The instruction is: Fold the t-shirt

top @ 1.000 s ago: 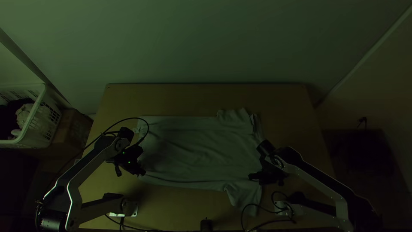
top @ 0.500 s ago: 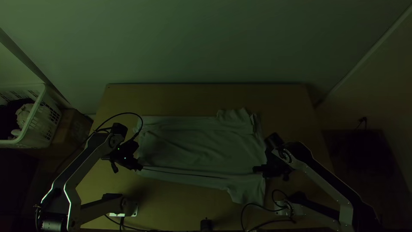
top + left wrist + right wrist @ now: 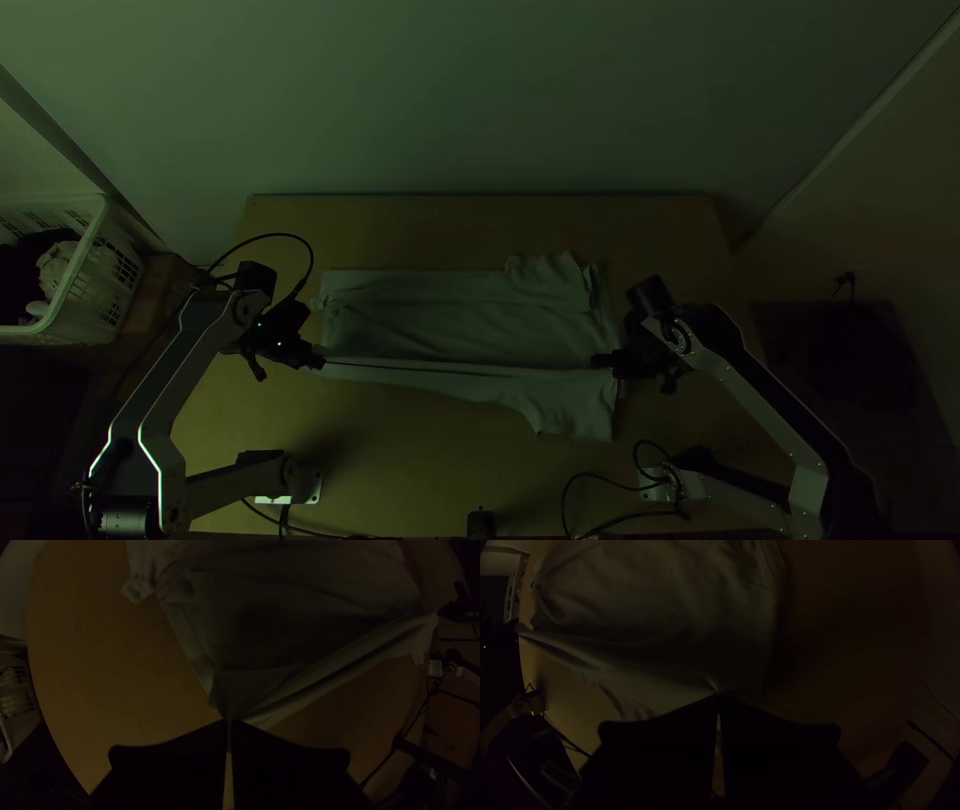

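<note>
L + R grippers [image 3: 318, 358] [image 3: 600, 361] pinch t-shirt's [image 3: 450, 325] near side, cloth taut btwn.L gripper [image 3: 318, 358] & R gripper [image 3: 600, 361] pinch t-shirt [image 3: 450, 325], cloth taut btwn.

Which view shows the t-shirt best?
The top view: nearly all of the t-shirt is in sight, taut along its near side. The left wrist view shows it pinched in the left gripper; the right wrist view shows its cloth pinched in the right gripper.
</note>
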Robot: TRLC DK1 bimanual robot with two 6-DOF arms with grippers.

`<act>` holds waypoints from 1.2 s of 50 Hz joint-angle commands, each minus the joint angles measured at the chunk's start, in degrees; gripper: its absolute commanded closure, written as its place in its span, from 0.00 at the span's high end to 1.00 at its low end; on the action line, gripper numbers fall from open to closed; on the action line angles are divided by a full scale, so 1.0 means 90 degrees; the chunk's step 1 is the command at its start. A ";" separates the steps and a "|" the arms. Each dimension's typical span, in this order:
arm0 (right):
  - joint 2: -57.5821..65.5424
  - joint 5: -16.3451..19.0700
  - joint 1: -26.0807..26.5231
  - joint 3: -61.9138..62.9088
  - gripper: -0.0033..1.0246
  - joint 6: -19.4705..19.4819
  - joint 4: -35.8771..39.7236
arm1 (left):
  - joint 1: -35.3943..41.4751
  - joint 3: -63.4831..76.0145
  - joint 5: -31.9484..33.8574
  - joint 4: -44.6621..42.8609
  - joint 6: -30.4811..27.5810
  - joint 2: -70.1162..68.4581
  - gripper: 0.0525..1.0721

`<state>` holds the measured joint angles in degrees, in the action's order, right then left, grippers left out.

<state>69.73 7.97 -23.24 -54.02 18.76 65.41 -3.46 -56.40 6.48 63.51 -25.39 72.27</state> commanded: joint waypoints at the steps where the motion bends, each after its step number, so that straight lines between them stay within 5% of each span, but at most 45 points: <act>1: 0.0269 -0.0172 0.0161 -0.0345 0.03 -0.0132 0.0067 | -0.0103 -0.0403 0.0012 0.0073 -0.0099 0.0193 0.03; 60: 0.3961 -0.0260 0.1001 -0.4056 0.03 -0.0454 -0.0627 | -0.0113 -0.4016 0.0120 -0.0054 0.0340 0.3415 0.03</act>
<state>102.15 6.42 -15.29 -87.79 15.77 59.99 -4.23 -89.27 7.53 63.00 -22.94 99.77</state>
